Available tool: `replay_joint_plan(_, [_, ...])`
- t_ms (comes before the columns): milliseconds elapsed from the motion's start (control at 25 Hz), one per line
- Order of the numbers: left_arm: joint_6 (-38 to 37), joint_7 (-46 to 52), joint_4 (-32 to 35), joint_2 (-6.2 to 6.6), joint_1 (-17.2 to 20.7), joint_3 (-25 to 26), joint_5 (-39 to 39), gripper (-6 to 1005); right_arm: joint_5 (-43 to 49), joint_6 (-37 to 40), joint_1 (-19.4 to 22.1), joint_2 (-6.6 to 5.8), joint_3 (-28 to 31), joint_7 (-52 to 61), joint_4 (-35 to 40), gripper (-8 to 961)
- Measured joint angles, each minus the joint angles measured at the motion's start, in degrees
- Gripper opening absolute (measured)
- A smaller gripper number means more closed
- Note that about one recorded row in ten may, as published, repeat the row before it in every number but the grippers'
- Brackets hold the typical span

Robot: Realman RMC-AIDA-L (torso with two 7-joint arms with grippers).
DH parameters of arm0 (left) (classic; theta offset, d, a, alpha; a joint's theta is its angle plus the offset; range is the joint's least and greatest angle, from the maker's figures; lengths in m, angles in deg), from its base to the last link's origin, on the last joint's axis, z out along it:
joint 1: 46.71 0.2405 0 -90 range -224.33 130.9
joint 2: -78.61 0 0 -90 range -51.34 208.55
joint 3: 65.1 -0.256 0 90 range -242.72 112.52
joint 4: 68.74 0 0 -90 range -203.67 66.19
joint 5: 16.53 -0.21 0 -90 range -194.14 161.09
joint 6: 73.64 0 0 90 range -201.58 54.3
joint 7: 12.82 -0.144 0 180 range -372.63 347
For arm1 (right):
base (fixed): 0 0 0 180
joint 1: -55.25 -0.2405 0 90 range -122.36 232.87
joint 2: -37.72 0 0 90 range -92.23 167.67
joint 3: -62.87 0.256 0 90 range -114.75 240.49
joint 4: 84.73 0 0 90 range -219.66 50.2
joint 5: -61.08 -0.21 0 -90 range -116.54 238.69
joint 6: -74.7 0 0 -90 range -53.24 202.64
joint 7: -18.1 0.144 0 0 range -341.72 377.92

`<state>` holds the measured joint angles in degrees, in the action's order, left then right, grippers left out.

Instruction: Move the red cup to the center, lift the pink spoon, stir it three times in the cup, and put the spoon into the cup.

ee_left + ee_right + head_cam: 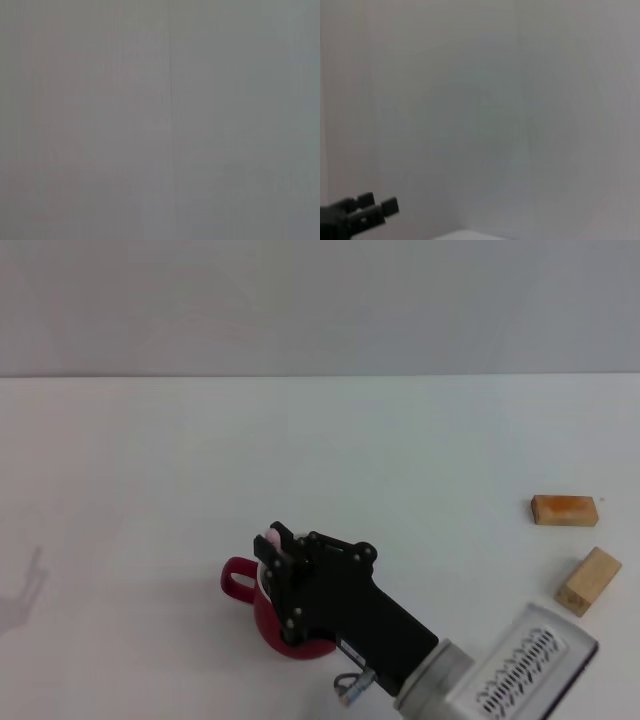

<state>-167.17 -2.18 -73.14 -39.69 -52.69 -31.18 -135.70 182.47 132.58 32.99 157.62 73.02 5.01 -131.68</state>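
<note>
So the right pincer (275,545) is parked right over the red cup (262,625), which sits on the white counter (300,440) toward the near middle, handle sticking out to the robot's left. There's a bit of pale pink poking out between its fingers, which looks like the pink spoon (271,537), so it's clamped on that, above the cup's mouth. Two tan wooden blocks (565,510) lie well off to the right. The left arm isn't visible anywhere.
</note>
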Motion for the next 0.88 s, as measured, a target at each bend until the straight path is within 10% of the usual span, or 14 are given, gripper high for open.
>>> replay_joint_plan(440, [-0.4, 0.0, 0.0, 0.00, 0.3, 0.0, 0.0, 832, -0.7, 1.1, -1.3, -0.05, -0.2, 0.2, -0.2, -1])
replay_joint_plan(880, [-0.5, 0.0, -0.1, -0.09, 0.3, -0.1, 0.0, 832, -0.4, 8.3, 2.3, -0.46, 0.6, -0.3, 0.2, 383])
